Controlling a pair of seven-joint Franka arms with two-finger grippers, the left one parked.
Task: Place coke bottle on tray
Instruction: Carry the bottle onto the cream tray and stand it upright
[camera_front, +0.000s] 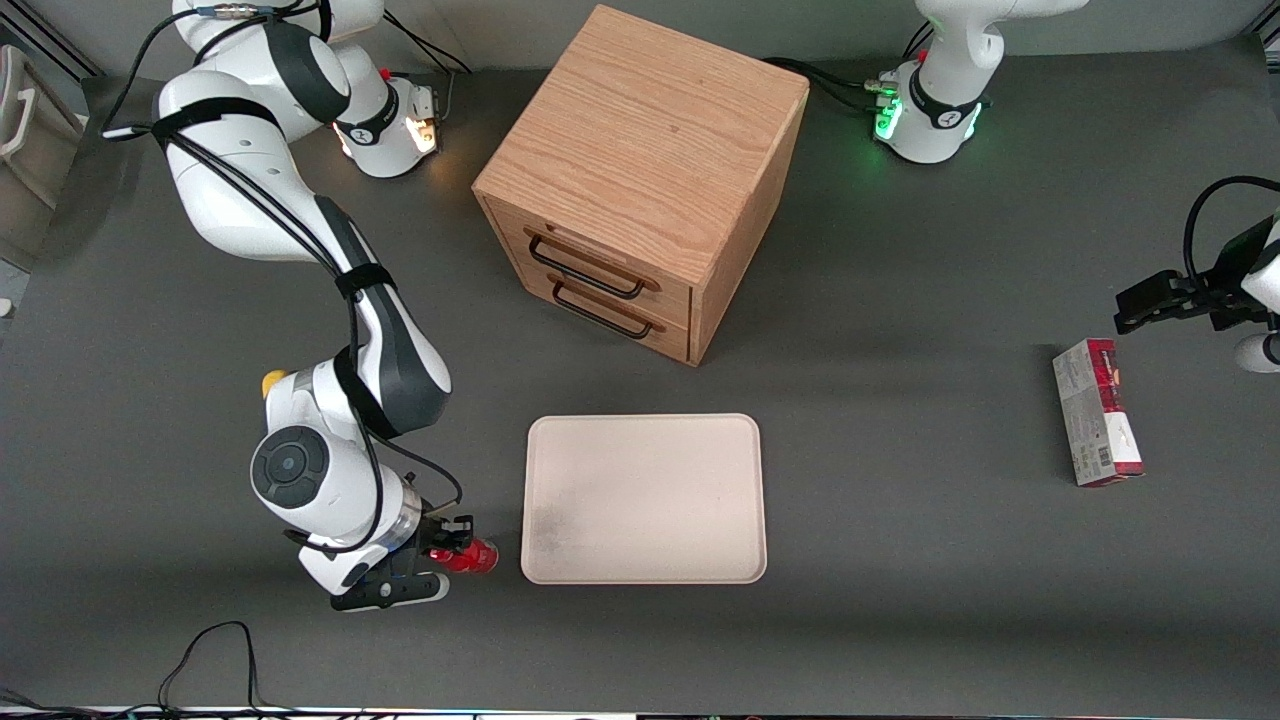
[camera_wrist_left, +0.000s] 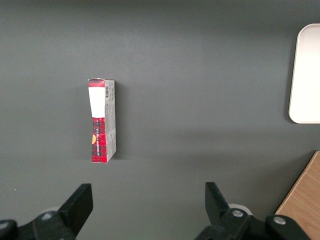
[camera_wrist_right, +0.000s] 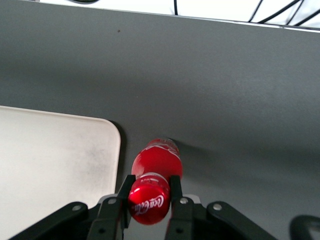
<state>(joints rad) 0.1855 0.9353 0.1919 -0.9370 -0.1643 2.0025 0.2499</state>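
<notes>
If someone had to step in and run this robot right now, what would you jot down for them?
Gripper: shut on the coke bottle, one finger on each side of it, just beside the tray's corner nearest the front camera at the working arm's end.
Coke bottle: held, still off the tray; whether it is lifted off the table I cannot tell.
Tray: nothing on it, lying in front of the wooden drawer cabinet.
Done: the grasp.
Left: carry the bottle over the rim, set it down on the tray, then open the gripper and back away.
</notes>
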